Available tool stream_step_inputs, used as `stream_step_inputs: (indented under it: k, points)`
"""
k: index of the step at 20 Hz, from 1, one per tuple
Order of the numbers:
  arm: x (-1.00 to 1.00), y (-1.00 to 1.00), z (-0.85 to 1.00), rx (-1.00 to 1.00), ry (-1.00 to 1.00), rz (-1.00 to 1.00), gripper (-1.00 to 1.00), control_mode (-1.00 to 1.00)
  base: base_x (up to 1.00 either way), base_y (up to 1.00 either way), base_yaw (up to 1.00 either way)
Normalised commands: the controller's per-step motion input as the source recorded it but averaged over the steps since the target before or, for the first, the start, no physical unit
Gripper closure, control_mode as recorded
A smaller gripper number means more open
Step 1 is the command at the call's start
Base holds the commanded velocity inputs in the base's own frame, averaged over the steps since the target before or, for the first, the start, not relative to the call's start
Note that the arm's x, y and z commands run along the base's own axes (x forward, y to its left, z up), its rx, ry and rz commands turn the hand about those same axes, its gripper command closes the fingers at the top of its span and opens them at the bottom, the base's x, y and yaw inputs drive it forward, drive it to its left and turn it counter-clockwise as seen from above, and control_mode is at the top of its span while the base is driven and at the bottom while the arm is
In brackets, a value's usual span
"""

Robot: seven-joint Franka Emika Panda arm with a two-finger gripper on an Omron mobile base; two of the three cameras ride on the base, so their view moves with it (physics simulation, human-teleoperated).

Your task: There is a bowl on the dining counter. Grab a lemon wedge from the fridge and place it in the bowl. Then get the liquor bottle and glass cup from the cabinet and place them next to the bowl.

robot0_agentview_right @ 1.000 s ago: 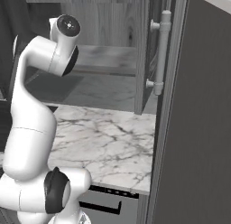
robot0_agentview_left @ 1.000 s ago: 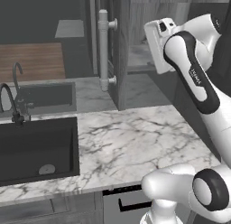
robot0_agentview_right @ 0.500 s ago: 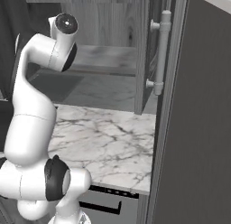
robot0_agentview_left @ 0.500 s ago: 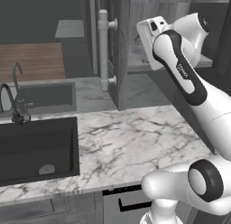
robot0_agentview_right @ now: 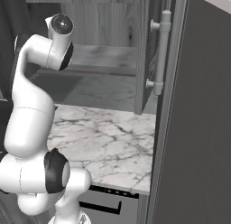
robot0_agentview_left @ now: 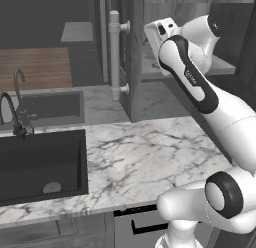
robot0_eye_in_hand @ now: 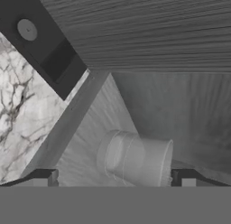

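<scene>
From my hand view the gripper point(robot0_eye_in_hand: 115, 179) has its jaws spread wide, one dark tip at the 8 o'clock corner of the picture and the other at 4 o'clock, with nothing pinched between them; the glass cup point(robot0_eye_in_hand: 135, 157) sits in the gap just ahead of the tips, appearing tipped over in this rolled view, its clear wall apart from both fingers as far as I can tell; it rests on the grey shelf point(robot0_eye_in_hand: 85, 137) inside the cabinet point(robot0_eye_in_hand: 149, 33), whose wood-grain panels fill the picture from 12 round to 3 o'clock; at 10 o'clock I see the dark sink with its round drain, and at 9 o'clock veined marble.

From the left base view the arm rises from 5 o'clock and reaches into the open cabinet at 1 o'clock; the open door point(robot0_agentview_left: 131, 52) stands edge-on at 12 o'clock with its pale bar handle point(robot0_agentview_left: 115, 54) upright on it; the marble counter point(robot0_agentview_left: 150, 157) runs across the middle, and the dark sink point(robot0_agentview_left: 42, 164) with its tap point(robot0_agentview_left: 12, 114) lies at 8 to 9 o'clock.

From the right base view the arm stands at 9 o'clock, the shelf sits at 12 o'clock, and a second bar handle point(robot0_agentview_right: 161, 51) hangs at 1 o'clock; a dark panel point(robot0_agentview_right: 198, 128) covers 3 to 5 o'clock.
</scene>
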Motion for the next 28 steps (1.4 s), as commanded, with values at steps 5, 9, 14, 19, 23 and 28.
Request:
stream_step_inputs:
  k: [5, 9, 14, 19, 23, 28]
  points:
    - [0.31, 0.01, 0.00, 0.00, 0.00, 0.00, -1.00, -1.00, 0.00, 0.00, 0.00]
    - [0.37, 0.00, 0.00, 0.00, 0.00, 0.00, -1.00, -1.00, 0.00, 0.00, 0.00]
    - [0.34, 0.00, 0.00, 0.00, 0.00, 0.01, -1.00, -1.00, 0.00, 0.00, 0.00]
    - [0.26, 0.00, 0.00, 0.00, 0.00, 0.02, -1.00, -1.00, 0.00, 0.00, 0.00]
    - [0.25, 0.00, 0.00, 0.00, 0.00, 0.02, -1.00, -1.00, 0.00, 0.00, 0.00]
    - [0.16, 0.06, -0.01, 0.00, 0.00, 0.02, -1.00, -1.00, 0.00, 0.00, 0.00]
